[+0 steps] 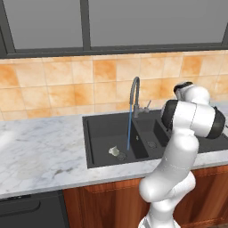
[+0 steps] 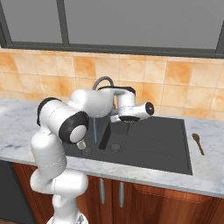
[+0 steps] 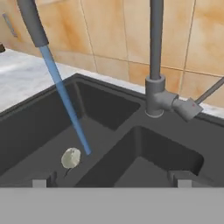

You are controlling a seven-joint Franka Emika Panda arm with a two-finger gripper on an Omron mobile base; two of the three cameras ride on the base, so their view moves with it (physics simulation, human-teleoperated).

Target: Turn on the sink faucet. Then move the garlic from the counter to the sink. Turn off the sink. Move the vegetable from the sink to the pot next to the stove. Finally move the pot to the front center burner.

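Note:
The sink faucet (image 1: 135,93) runs, and a blue stream (image 3: 65,103) falls into the wide left bowl of the black sink (image 1: 89,133). The garlic (image 3: 71,157) lies on that bowl's floor beside the stream, near the drain (image 1: 114,151). My gripper (image 3: 111,183) hovers open over the sink, near the faucet. It faces the faucet base (image 3: 155,94) and the small lever handle (image 3: 210,92), which sticks out to the right, and nothing is between its fingers. In the right base view my elbow partly hides the garlic (image 2: 81,144). The pot and the stove are out of view.
White marble counter (image 1: 40,151) stretches left of the sink. A wooden spoon (image 2: 197,143) lies on the counter right of the sink. Orange tiled backsplash (image 1: 58,84) and a window rise close behind the faucet. My arm's elbow (image 2: 70,122) hangs over the sink's front left.

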